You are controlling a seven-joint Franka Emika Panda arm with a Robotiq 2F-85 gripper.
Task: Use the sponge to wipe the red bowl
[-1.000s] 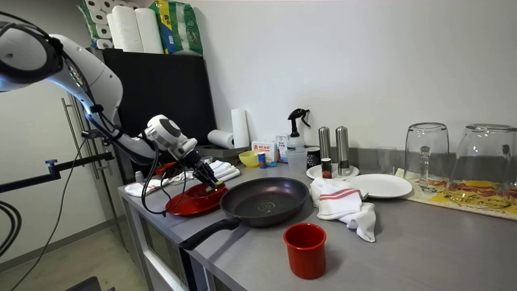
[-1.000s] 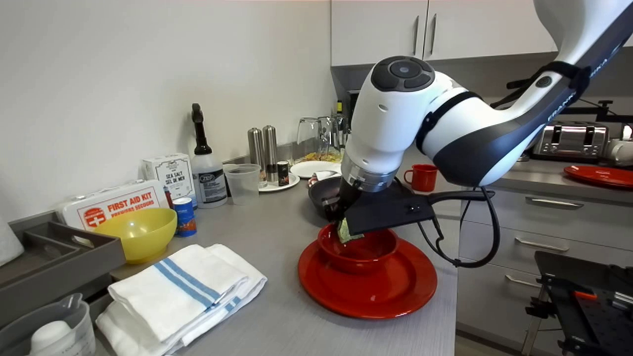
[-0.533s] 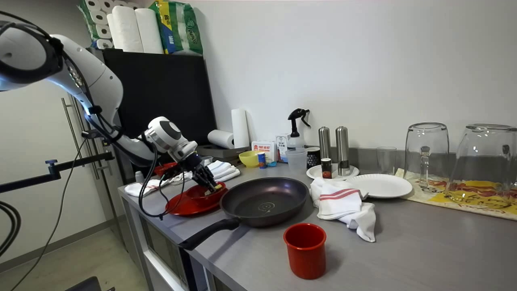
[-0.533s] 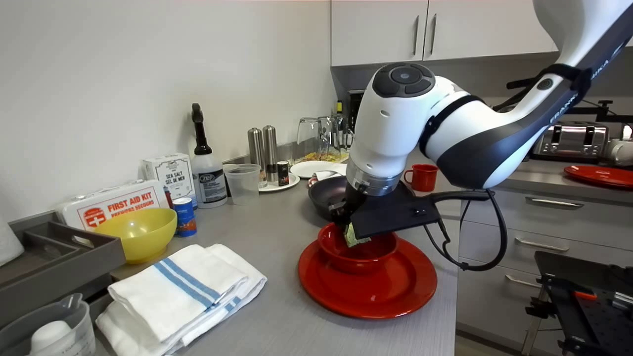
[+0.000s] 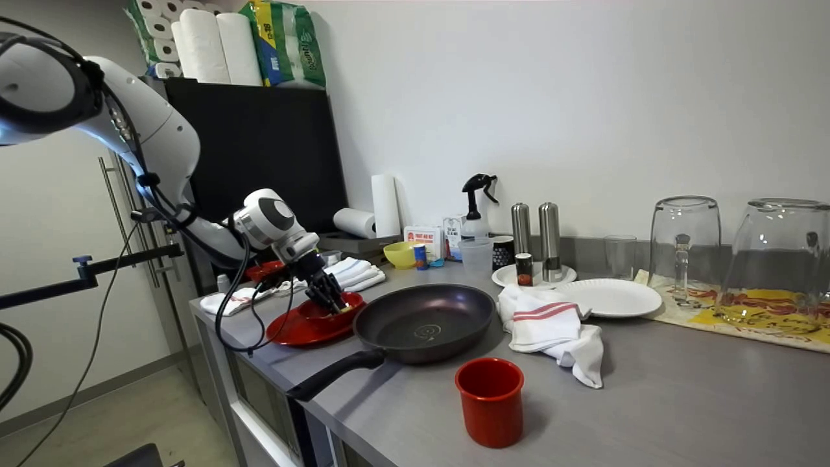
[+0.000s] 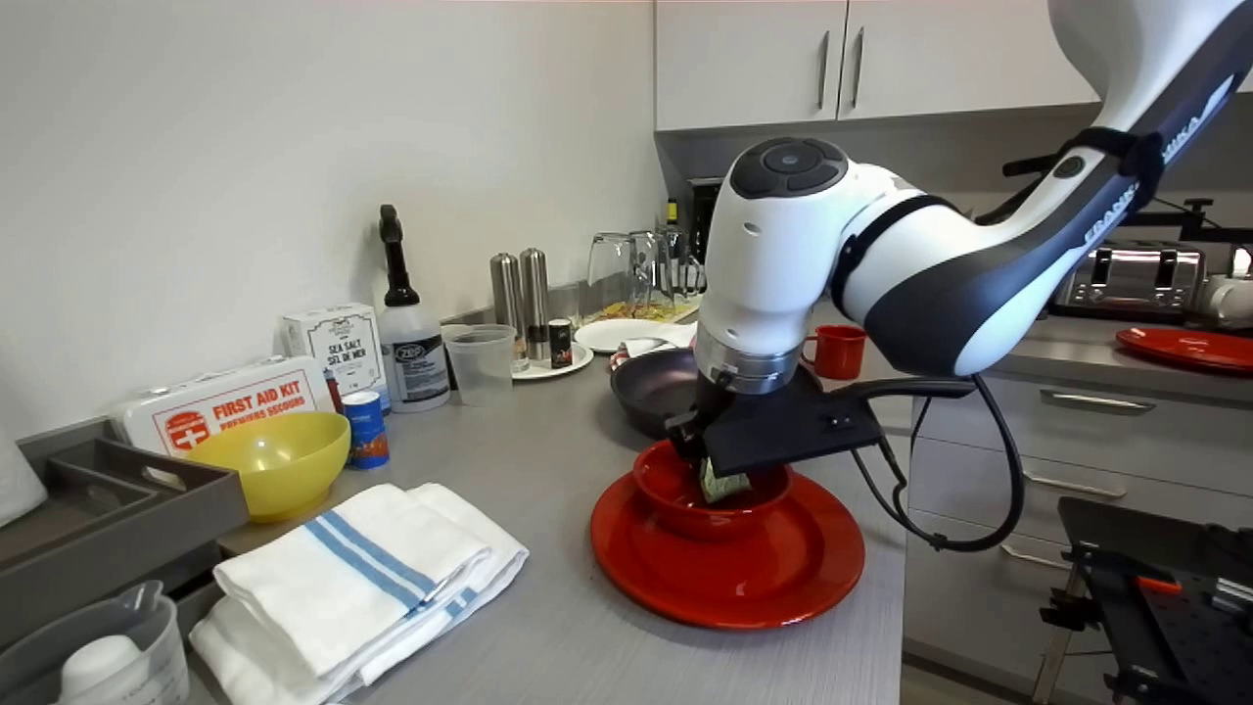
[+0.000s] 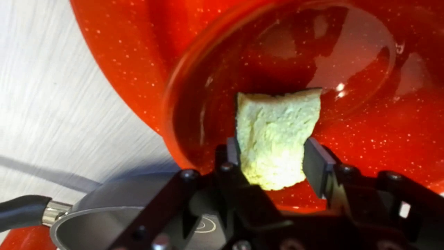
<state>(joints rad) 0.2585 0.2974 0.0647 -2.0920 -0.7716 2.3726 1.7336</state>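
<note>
The red bowl (image 6: 713, 527) sits on a wider red plate (image 6: 729, 599). Inside the bowl is a pale yellow-green sponge (image 7: 279, 135), squeezed between the pads of my gripper (image 7: 273, 150). Most of the sponge juts out beyond the fingertips, over the bowl's inside. In an exterior view the gripper (image 5: 336, 305) reaches down into the bowl at a slant. A black wrist part covers some of the sponge (image 6: 722, 484) in an exterior view. How firmly the sponge touches the bowl's inner wall cannot be seen.
Close beside the bowl stands a black frying pan (image 5: 421, 327), its handle pointing to the counter's front edge. Farther along is a red mug (image 5: 491, 402). Folded white towels (image 6: 362, 578) and a yellow bowl (image 6: 279, 470) lie on the opposite side. A loose cable (image 6: 1013, 490) hangs from the wrist.
My gripper has carried the sponge lower and across the bowl's inside, away from the pan-side rim. The bowl has shifted very slightly on the plate. The grip on the sponge is unchanged.
</note>
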